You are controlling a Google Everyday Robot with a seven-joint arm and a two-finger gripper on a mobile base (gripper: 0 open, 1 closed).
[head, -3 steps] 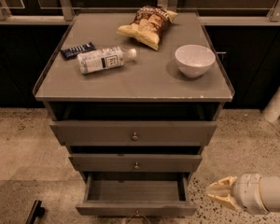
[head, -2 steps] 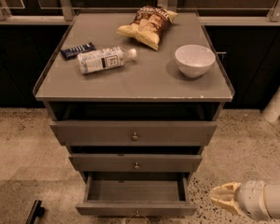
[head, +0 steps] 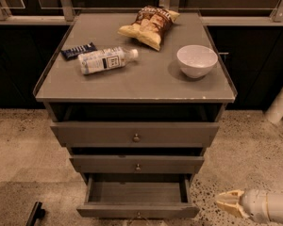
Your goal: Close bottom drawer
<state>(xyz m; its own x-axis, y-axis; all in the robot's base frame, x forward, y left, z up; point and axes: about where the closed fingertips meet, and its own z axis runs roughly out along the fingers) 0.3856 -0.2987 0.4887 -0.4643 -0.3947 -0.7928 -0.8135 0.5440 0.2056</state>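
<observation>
Since a second ago the gripper has sunk lower, sitting right of the bottom drawer, pulled out at the foot of the cabinet. It's pressed together. Looks like approach; next it needs to swing in front and push.

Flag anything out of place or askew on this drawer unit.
The bottom drawer stands pulled well out, its inside showing. On the cabinet top, the water bottle lies on its side. The gripper is low at the right, beside that drawer, apart from it. Nothing spilled or damaged shows.
</observation>
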